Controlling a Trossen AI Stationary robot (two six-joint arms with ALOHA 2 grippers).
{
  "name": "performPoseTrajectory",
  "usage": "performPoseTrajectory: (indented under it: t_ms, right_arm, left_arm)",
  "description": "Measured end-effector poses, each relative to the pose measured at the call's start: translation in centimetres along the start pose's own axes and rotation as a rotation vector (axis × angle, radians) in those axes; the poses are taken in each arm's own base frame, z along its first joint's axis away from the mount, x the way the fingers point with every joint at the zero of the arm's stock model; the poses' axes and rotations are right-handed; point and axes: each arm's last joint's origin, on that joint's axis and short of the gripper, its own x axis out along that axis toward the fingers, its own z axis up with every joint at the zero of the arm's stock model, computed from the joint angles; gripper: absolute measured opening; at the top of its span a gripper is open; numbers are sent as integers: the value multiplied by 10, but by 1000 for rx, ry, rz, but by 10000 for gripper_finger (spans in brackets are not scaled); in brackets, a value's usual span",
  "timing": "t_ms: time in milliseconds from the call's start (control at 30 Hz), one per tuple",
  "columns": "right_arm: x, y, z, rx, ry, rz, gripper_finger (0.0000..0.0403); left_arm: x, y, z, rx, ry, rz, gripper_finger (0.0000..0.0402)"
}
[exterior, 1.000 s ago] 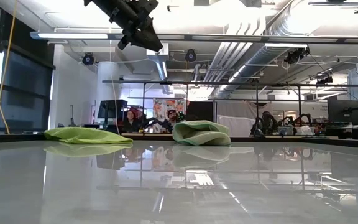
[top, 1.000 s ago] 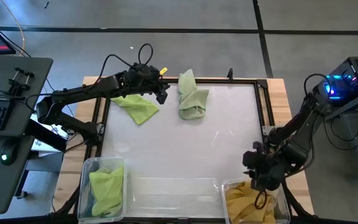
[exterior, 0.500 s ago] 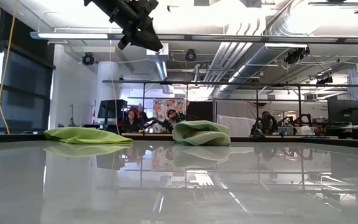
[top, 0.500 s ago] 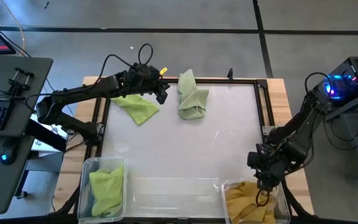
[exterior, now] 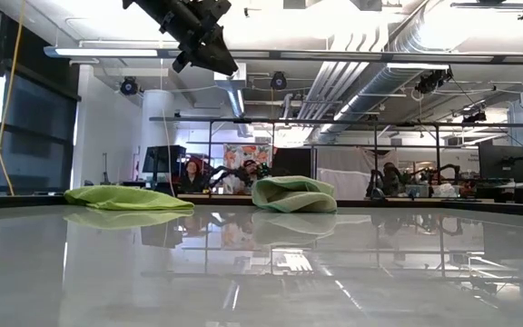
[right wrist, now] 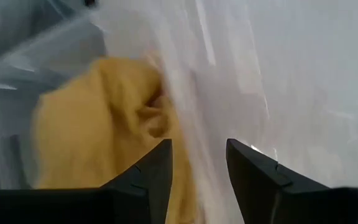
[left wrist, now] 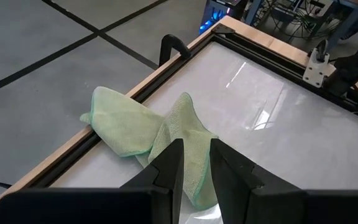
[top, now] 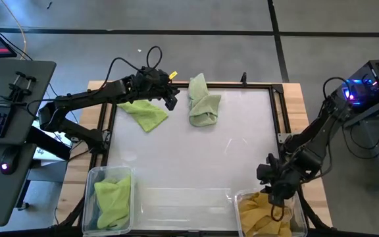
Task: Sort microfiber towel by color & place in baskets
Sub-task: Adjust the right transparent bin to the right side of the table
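Holding bunched green towel (top: 112,201), left basket (top: 91,176) sits at surface's (top: 196,158) near-left corner; right basket (top: 300,214) holds yellow towel (top: 258,216). Two green towels (top: 147,114) (top: 202,105) lie at far edge. Right hand (top: 280,196), fingers parted, empty, above right basket. Left hand (top: 171,100), fingers slightly apart, empty, between far towels.

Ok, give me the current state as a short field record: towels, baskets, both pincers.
bright green towel: flat on the work surface, far left corner
pale green towel: bunched at the far edge
left basket: holds a green towel
right basket: holds a yellow towel
left pincer: nearly closed, raised between the two loose towels, empty
right pincer: open, empty, over the right basket
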Motion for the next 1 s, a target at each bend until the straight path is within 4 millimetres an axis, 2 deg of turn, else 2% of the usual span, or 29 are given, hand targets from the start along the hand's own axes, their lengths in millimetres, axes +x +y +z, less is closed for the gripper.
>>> performPoseTrajectory:
  t_ms: [167, 533, 633, 867, 1000]
  right_arm:
    - [13, -6, -6, 40, 71, -5, 146]
    - [13, -10, -17, 79, 195, -41, 139]
    - [12, -11, -19, 72, 215, -60, 118]
    - [10, -15, -23, 40, 270, -81, 41]
    - [9, -17, -24, 42, 303, -89, 38]
  left_arm:
    - [0, 0, 0, 0, 0, 0, 64]
    - [0, 0, 0, -1, 0, 0, 65]
    - [0, 0, 0, -1, 0, 0, 65]
    - [0, 0, 0, -1, 0, 0, 65]
    - [0, 0, 0, -1, -1, 0, 65]
